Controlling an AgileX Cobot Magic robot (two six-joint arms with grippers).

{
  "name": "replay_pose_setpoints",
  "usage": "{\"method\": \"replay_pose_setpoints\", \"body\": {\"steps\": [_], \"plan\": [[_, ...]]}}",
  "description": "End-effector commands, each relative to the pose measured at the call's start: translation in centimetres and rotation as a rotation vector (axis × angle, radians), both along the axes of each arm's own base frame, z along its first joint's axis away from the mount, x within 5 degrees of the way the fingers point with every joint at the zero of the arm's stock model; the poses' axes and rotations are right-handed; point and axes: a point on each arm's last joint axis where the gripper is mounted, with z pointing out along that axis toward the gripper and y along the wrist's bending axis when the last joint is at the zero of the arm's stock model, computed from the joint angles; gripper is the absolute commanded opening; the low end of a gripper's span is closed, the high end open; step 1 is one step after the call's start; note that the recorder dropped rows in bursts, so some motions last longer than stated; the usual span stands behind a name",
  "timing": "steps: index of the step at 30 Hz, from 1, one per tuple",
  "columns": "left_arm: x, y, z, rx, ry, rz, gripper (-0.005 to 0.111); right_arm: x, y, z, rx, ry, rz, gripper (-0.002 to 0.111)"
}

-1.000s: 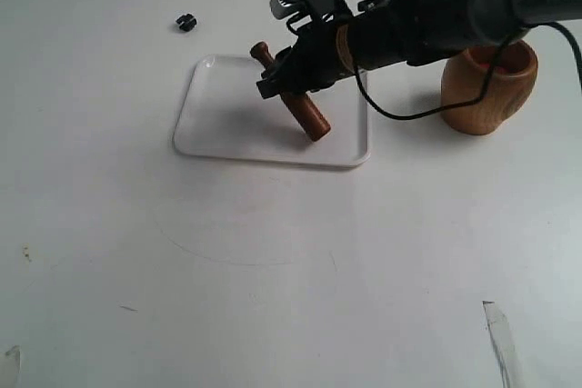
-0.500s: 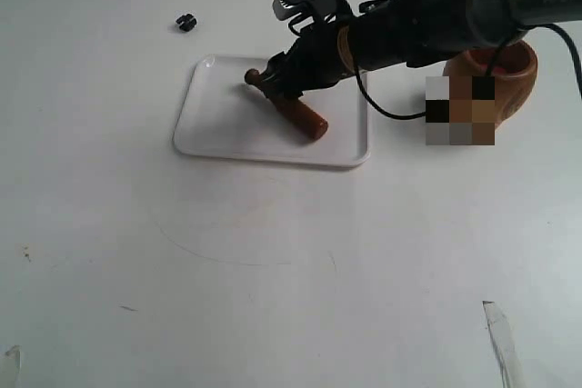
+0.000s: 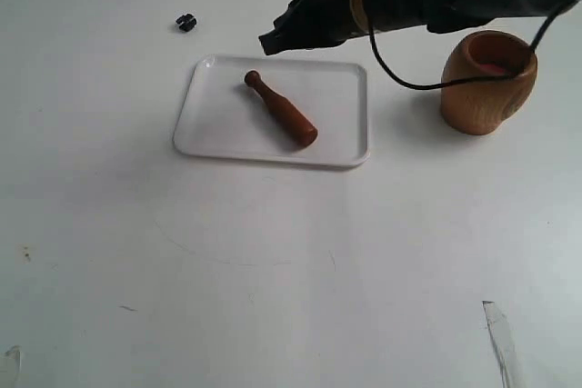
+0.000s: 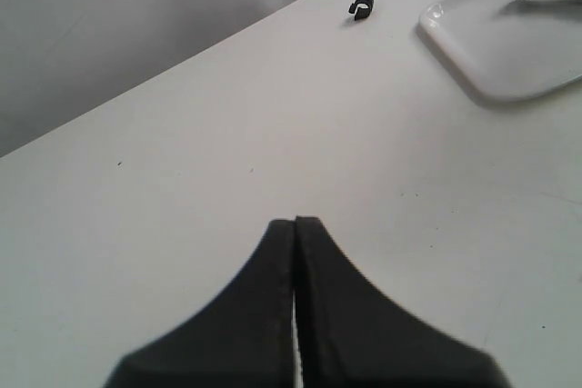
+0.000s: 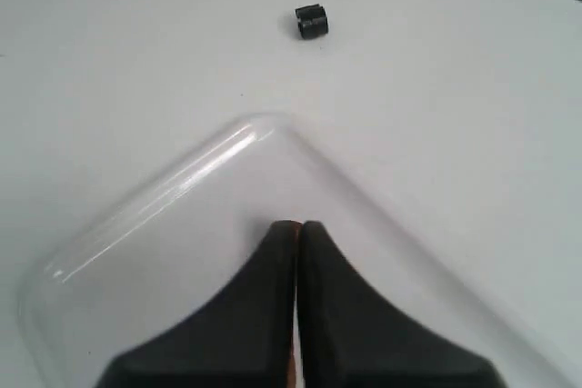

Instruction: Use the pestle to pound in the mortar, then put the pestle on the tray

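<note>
Released, one pestle (image 3: 281, 109) now lies on one tray (image 3: 218, 124), one mortar (image 3: 488, 82) near it; left gripper (image 4: 295, 222) and right gripper (image 5: 296, 224) have jaws together, empty.

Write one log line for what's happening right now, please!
reddish-brown wooden club-shaped pestle: lying on flat white plastic tray | right gripper: shut, empty | brown wooden mortar: upright, off tray

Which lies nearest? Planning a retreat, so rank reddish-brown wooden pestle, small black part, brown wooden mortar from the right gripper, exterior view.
1. Pestle, on the tray, close by the right gripper.
2. Small black part, farther left.
3. Mortar, far right.
</note>
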Motion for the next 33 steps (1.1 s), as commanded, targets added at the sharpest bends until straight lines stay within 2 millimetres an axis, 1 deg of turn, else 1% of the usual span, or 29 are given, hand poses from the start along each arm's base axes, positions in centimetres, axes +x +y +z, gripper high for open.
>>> {"method": "replay_pose_setpoints", "body": {"steps": [1, 3, 7, 8, 9, 12, 13, 15, 17, 19, 21, 23, 25, 27, 29, 31, 33], "plan": [[0.0, -0.1, 0.0, -0.015, -0.004, -0.006, 0.0, -1.6, -2.0, 2.5, -0.051, -0.115, -0.028, 0.0], [0.0, -0.1, 0.0, -0.015, -0.004, -0.006, 0.0, -3.1, -4.1, 4.2, -0.107, -0.204, -0.085, 0.0], [0.0, -0.1, 0.0, -0.015, -0.004, -0.006, 0.0, -5.3, -7.1, 6.3, -0.147, -0.292, -0.201, 0.0], [0.0, -0.1, 0.0, -0.015, -0.004, -0.006, 0.0, -6.6, -8.8, 7.4, -0.155, -0.334, -0.27, 0.0], [0.0, -0.1, 0.0, -0.015, -0.004, -0.006, 0.0, -7.2, -9.6, 7.7, -0.161, -0.347, -0.298, 0.0], [0.0, -0.1, 0.0, -0.015, -0.004, -0.006, 0.0, -9.4, -12.1, 9.3, -0.14, -0.402, -0.395, 0.0], [0.0, -0.1, 0.0, -0.015, -0.004, -0.006, 0.0, -11.2, -13.8, 9.9, -0.122, -0.43, -0.45, 0.0], [0.0, -0.1, 0.0, -0.015, -0.004, -0.006, 0.0, -13.0, -15.3, 10.1, -0.084, -0.436, -0.494, 0.0], [0.0, -0.1, 0.0, -0.015, -0.004, -0.006, 0.0, -15.0, -16.7, 10.0, -0.033, -0.433, -0.517, 0.0], [0.0, -0.1, 0.0, -0.015, -0.004, -0.006, 0.0, -18.1, -18.8, 9.3, 0.032, -0.441, -0.533, 0.0], [0.0, -0.1, 0.0, -0.015, -0.004, -0.006, 0.0, -20.4, -20.0, 8.2, 0.09, -0.432, -0.52, 0.0], [0.0, -0.1, 0.0, -0.015, -0.004, -0.006, 0.0, -22.8, -20.9, 6.9, 0.142, -0.436, -0.463, 0.0], [0.0, -0.1, 0.0, -0.015, -0.004, -0.006, 0.0, -24.2, -21.9, 5.9, 0.164, -0.465, -0.463, 0.0], [0.0, -0.1, 0.0, -0.015, -0.004, -0.006, 0.0, -25.1, -22.8, 5.4, 0.19, -0.503, -0.491, 0.0], [0.0, -0.1, 0.0, -0.015, -0.004, -0.006, 0.0, -26.3, -24.1, 5.1, 0.248, -0.572, -0.535, 0.0], [0.0, -0.1, 0.0, -0.015, -0.004, -0.006, 0.0, -26.9, -24.8, 4.9, 0.277, -0.614, -0.572, 0.0], [0.0, -0.1, 0.0, -0.015, -0.004, -0.006, 0.0, -27.7, -26.0, 5.0, 0.31, -0.696, -0.627, 0.0]]}}
